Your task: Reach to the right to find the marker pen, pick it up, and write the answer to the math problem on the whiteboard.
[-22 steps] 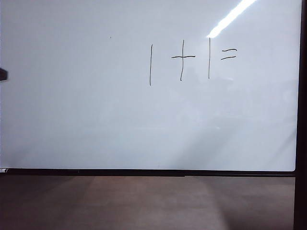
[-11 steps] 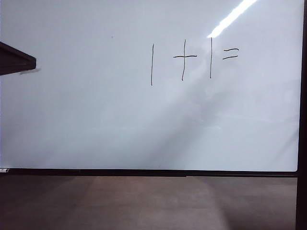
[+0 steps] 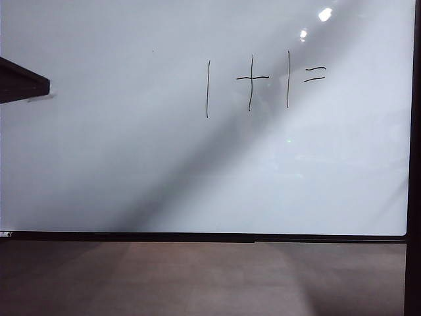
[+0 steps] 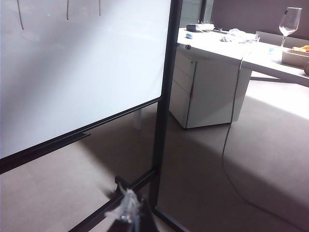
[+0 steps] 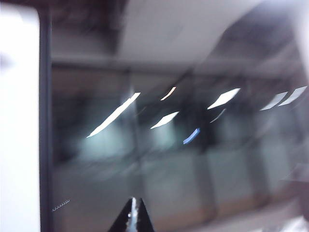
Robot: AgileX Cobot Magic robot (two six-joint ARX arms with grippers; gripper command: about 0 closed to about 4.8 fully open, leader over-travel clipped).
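The right gripper [image 5: 133,215] is clenched on nothing; its view is blurred. The left gripper [image 4: 129,212], shut and empty, hangs near the whiteboard [image 3: 131,164]. The math problem [image 3: 263,82] sits at two o'clock. A desk [image 4: 217,53] stands beyond.

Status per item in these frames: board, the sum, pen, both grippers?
whiteboard: upright, mostly blank.
math problem: written as one plus one equals, nothing after the equals sign.
marker pen: in no view.
left gripper: only its tip shows, low near the board's stand; shut, empty.
right gripper: shut, empty, tips together; view motion-blurred.
wine glass: upright on the side desk.
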